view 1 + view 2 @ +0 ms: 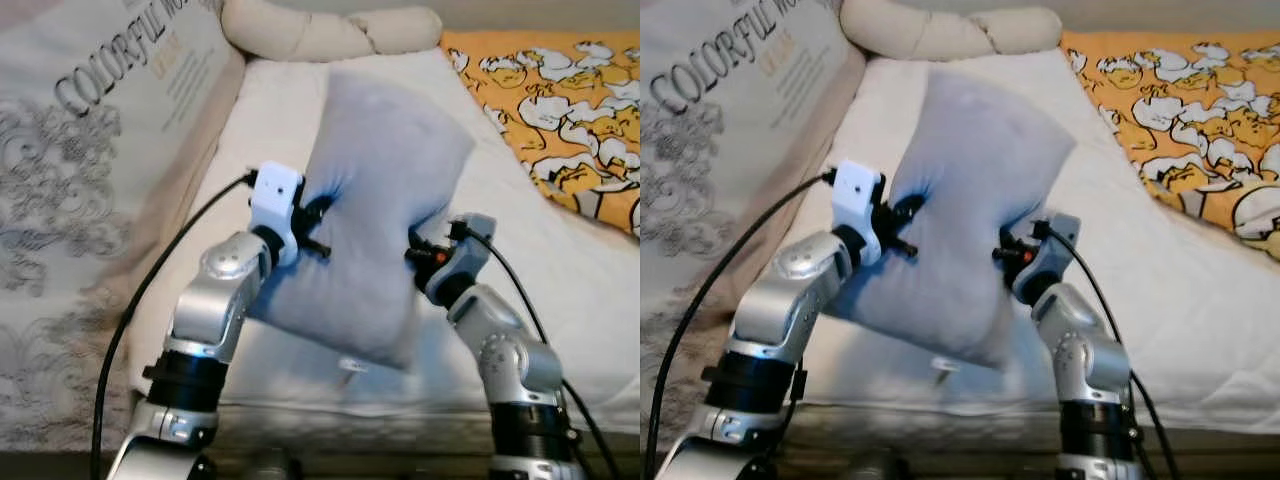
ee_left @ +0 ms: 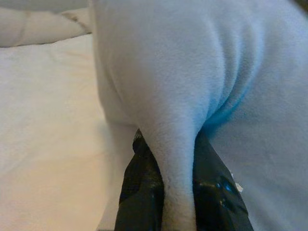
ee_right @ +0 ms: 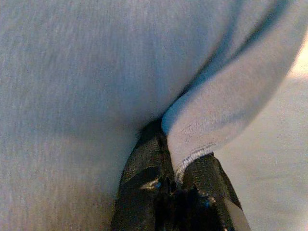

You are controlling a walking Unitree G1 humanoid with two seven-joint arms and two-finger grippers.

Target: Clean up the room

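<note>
A: Surface and room, left to right?
B: Far left, a beige bedcover (image 1: 70, 200) with grey scrollwork hangs along the mattress edge. Middle is a white sheet (image 1: 560, 300). A cream knotted cushion (image 1: 330, 32) lies at the head. Far right, an orange blanket (image 1: 560, 100) with white cartoon ducks.

A: Where's the pillow?
B: The pale blue pillow (image 1: 375, 210) is lifted off the sheet, tilted, held between both arms over the near side of the bed.

A: Grippers?
B: The left gripper (image 2: 178, 192) pinches a fold on the pillow's left side, fabric squeezed between both black fingers (image 2: 142, 192). The right gripper (image 3: 180, 175) pinches the seamed edge on the pillow's right side, fingers clamped on fabric.

A: Containers?
B: Can't tell of any.

A: Writing?
B: The bedcover reads "COLORFUL WO…", cut off by the frame edge. The smaller print beneath is too blurred to read. A small white tag (image 1: 352, 366) hangs at the pillow's lower edge, unreadable.
</note>
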